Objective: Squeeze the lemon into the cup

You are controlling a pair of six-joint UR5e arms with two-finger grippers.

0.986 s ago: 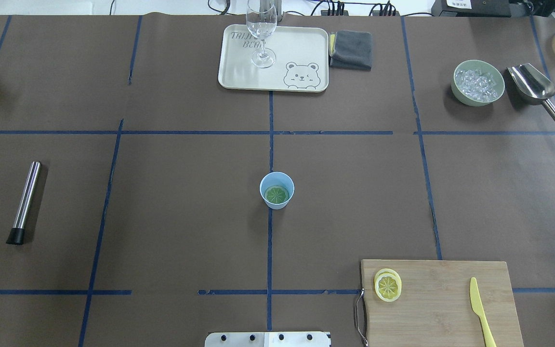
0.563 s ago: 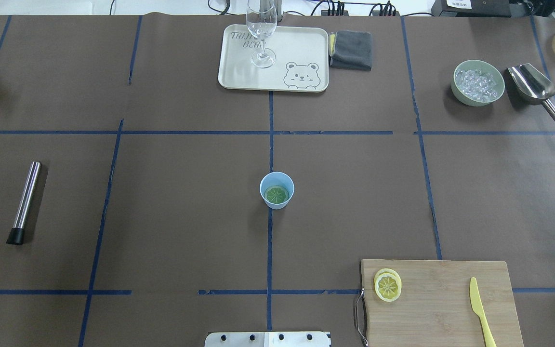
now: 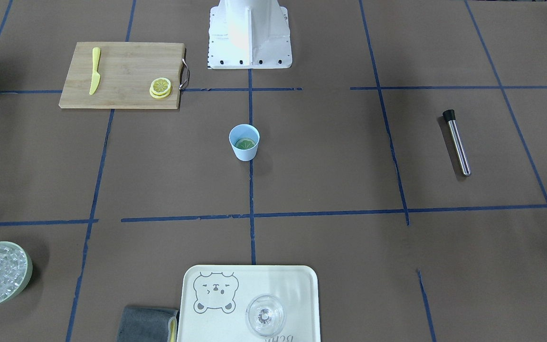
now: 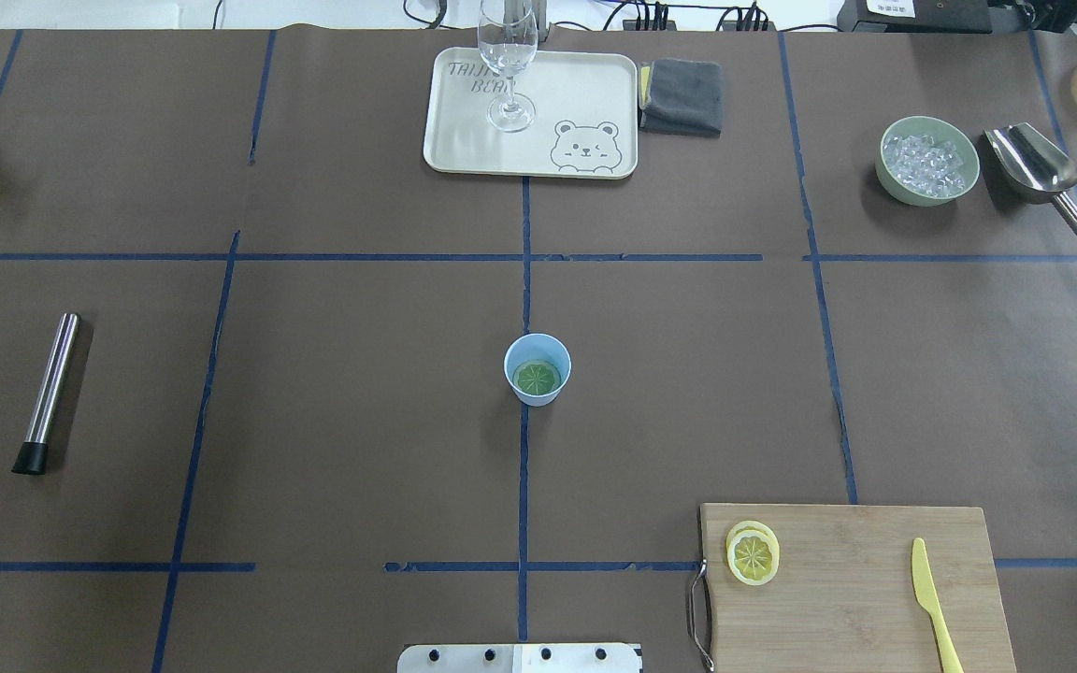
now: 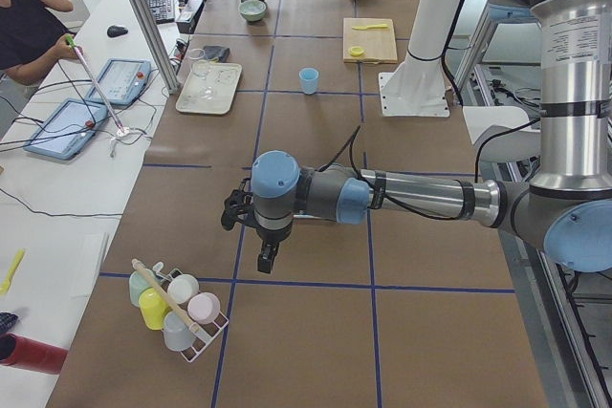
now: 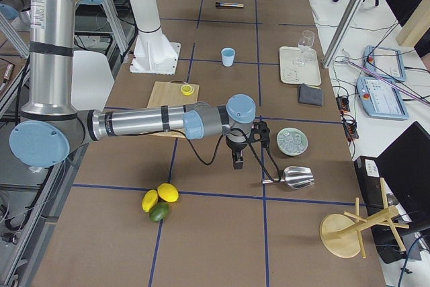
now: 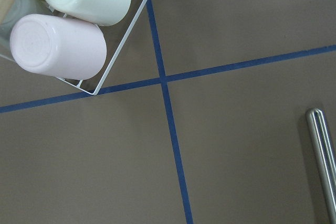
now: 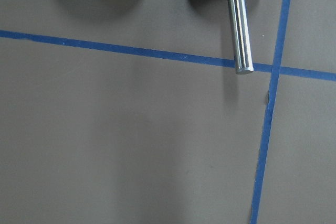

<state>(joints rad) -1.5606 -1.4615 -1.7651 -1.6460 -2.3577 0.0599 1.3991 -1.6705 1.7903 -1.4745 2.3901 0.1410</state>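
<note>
Handling the lemon slice (image 4: 752,557): likely light, thin, soft, slippery; grip across the rind.
It lies on the cutting board (image 4: 875,598), well apart from the left fingers (image 5: 266,260) and right fingers (image 6: 236,160); their opening cannot be told.

Brown table (image 4: 361,421) with blue tape lines (image 4: 361,257)

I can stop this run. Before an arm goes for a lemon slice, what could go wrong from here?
The lemon slices lie stacked flat near the edge of the cutting board: a gripper may take two, or push one off. The cup stands free and already holds a green slice; a low approach could tip it. The right gripper hangs near the ice bowl, so its swing could clip it.
</note>
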